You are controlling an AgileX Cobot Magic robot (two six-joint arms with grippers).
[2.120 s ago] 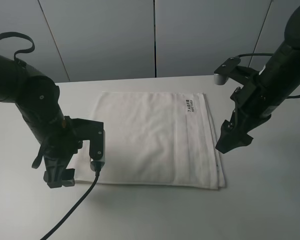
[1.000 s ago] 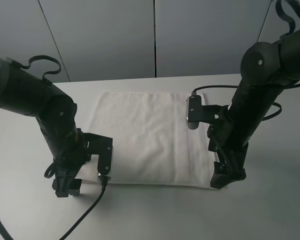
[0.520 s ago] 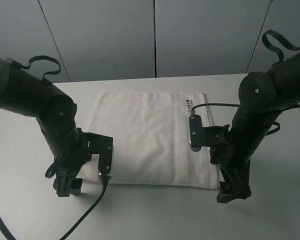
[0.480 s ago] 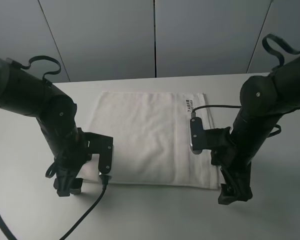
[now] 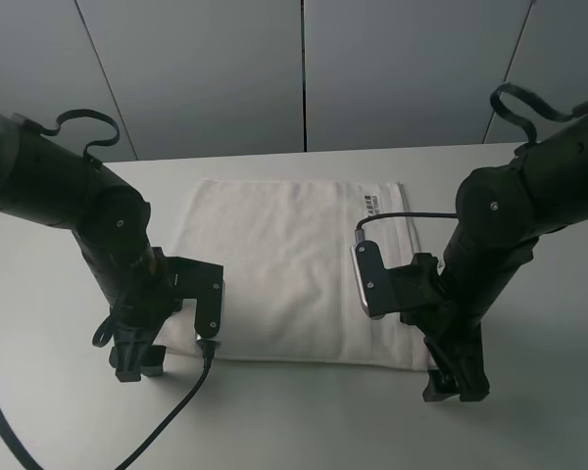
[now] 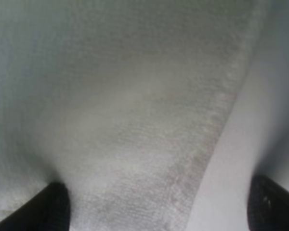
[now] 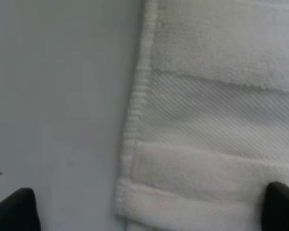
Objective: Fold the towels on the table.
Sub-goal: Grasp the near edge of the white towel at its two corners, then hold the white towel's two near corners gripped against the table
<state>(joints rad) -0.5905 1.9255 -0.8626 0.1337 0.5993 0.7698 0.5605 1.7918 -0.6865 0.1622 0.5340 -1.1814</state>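
Observation:
The white terry-cloth towel point(image 5: 284, 274) lies flat in a rectangle on the white table point(image 5: 304, 431), with its dark label point(image 5: 372, 206) at the far right. My left gripper point(image 5: 135, 364) is low at the towel's near-left corner. In the left wrist view it is open point(image 6: 156, 211), its fingertips point(image 6: 53, 207) astride the towel's edge point(image 6: 111, 120). My right gripper point(image 5: 458, 384) is low at the near-right corner. In the right wrist view it is open point(image 7: 149, 211), astride the towel's corner point(image 7: 207, 178), where the woven band point(image 7: 216, 115) shows.
Bare tabletop point(image 7: 53, 96) runs beside the towel's edge on both sides. A grey panelled wall point(image 5: 304, 69) stands behind the table. A black cable point(image 5: 167, 411) trails from the left arm over the near table.
My right arm has swung from beside the towel's right edge down to its near-right corner and lowered. My left arm has settled slightly closer to the near-left corner.

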